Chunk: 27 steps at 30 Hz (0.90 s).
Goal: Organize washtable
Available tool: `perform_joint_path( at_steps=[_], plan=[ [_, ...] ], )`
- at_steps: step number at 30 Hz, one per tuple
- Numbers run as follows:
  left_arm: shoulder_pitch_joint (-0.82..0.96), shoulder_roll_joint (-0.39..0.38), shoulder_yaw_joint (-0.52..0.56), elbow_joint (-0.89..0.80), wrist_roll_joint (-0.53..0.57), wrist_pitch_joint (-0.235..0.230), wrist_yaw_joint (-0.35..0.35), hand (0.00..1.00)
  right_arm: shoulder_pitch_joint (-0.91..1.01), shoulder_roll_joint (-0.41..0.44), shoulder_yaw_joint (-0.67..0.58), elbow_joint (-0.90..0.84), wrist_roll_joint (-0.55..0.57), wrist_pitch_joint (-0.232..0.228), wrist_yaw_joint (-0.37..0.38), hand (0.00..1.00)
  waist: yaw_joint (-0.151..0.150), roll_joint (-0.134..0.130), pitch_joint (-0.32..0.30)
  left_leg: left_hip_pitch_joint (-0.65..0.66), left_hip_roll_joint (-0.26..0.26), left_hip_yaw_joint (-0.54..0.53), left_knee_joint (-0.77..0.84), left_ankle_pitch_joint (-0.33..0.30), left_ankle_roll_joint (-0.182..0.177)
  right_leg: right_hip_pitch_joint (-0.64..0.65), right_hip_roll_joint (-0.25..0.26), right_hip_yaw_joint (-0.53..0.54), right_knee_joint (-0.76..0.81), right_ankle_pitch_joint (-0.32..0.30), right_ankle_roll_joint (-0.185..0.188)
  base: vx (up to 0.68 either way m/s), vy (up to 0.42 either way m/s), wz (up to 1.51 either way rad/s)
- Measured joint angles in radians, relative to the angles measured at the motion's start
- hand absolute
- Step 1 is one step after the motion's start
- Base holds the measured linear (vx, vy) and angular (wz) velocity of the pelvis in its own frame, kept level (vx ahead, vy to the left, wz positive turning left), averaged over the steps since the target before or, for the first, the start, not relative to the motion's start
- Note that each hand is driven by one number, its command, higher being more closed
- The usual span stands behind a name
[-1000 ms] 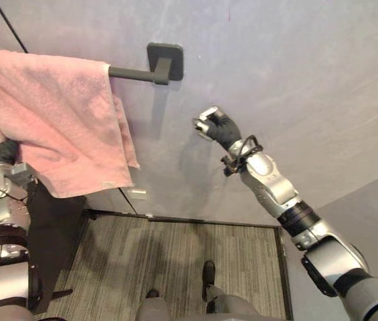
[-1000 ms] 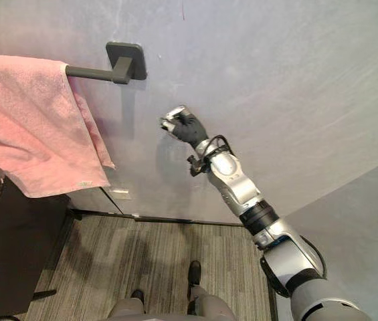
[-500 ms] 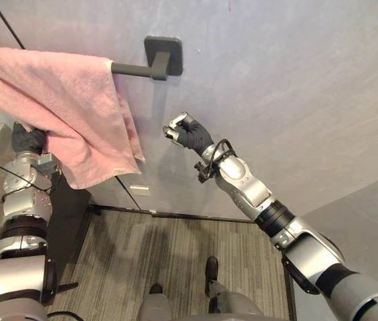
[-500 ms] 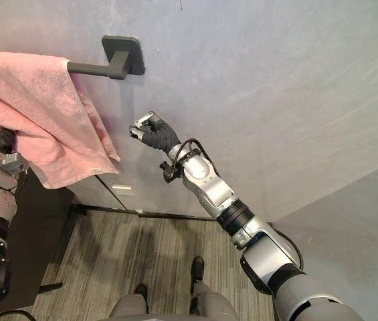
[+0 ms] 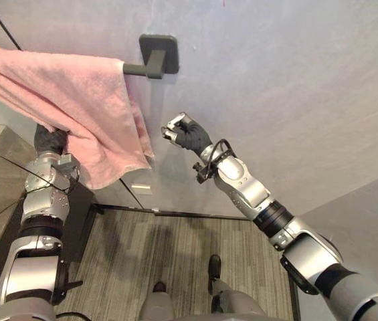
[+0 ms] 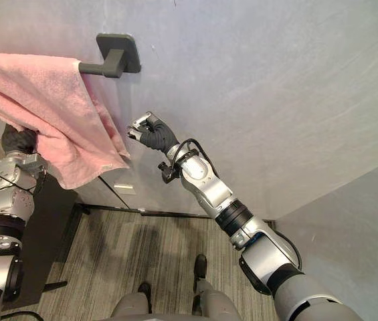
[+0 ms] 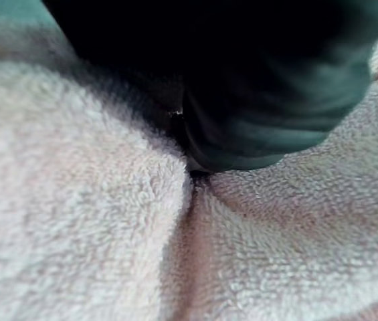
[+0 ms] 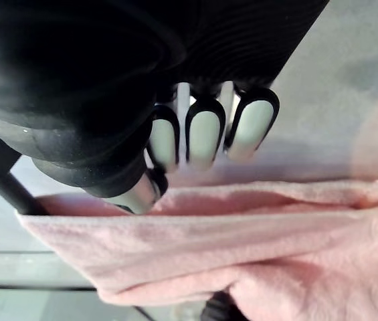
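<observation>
Towel [image 5: 75, 93] on rail [image 5: 137, 68] covers left hand [image 5: 49, 139]; right hand [image 5: 182, 130] curled beside.

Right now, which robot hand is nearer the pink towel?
Left. The left robot hand is up against the pink towel, tucked under its hanging part. The right robot hand is curled and empty, off the towel's free edge and apart from it.

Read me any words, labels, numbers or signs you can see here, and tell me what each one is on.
No text can be read here.
The small pale plate low on the wall: too small to read.
The pink towel and the dark rail: no print visible.
</observation>
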<state>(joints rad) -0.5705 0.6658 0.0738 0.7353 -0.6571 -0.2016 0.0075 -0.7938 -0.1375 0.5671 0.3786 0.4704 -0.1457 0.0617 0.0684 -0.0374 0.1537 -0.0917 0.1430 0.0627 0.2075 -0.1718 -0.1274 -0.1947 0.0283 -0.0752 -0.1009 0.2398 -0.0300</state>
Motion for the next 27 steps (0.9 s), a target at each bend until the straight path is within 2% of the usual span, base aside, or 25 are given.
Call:
perform_joint_path(
  at_steps=[13,18,21,23,27],
  plan=[
    [0.001,-0.026,0.022,0.006,-0.044,0.023,0.039,0.0,0.0,-0.033,-0.021,-0.001,0.011,0.005,-0.002,0.0,0.0,0.0,0.0,-0.006,-0.001,-0.002,0.0,0.0,0.0,0.003,-0.001,-0.001,0.0,0.003,-0.002,0.0,0.007,0.0],
    [0.005,-0.024,0.217,0.105,-0.062,0.044,0.054,0.0,0.055,-0.069,-0.094,-0.054,0.03,0.021,0.003,0.0,0.004,0.003,-0.002,-0.002,0.0,-0.007,-0.004,0.0,0.0,0.007,-0.001,-0.006,0.0,0.002,-0.002,0.0,0.0,0.03],
    [0.025,-0.002,0.225,0.019,-0.1,0.041,0.085,0.0,0.079,-0.087,-0.098,-0.064,0.033,0.022,0.001,0.0,0.006,0.006,-0.004,0.001,-0.001,-0.019,-0.006,0.0,0.0,0.015,-0.002,-0.014,-0.003,-0.002,0.001,0.0,0.0,0.11],
    [0.086,-0.004,0.207,-0.117,-0.102,0.027,0.087,0.0,0.082,-0.074,-0.097,-0.064,0.026,0.024,-0.002,0.0,0.007,0.013,-0.012,0.0,-0.004,-0.021,-0.006,0.001,0.0,0.016,-0.007,-0.018,-0.003,-0.002,0.001,0.0,0.054,0.04],
    [0.137,-0.028,0.214,-0.157,-0.117,0.018,0.113,0.0,0.09,-0.103,-0.098,-0.064,0.001,0.026,-0.019,0.0,0.011,0.021,-0.043,0.001,-0.006,-0.026,-0.011,0.001,0.001,0.017,-0.008,-0.025,0.0,-0.002,0.001,0.01,0.093,0.05]
  ],
)
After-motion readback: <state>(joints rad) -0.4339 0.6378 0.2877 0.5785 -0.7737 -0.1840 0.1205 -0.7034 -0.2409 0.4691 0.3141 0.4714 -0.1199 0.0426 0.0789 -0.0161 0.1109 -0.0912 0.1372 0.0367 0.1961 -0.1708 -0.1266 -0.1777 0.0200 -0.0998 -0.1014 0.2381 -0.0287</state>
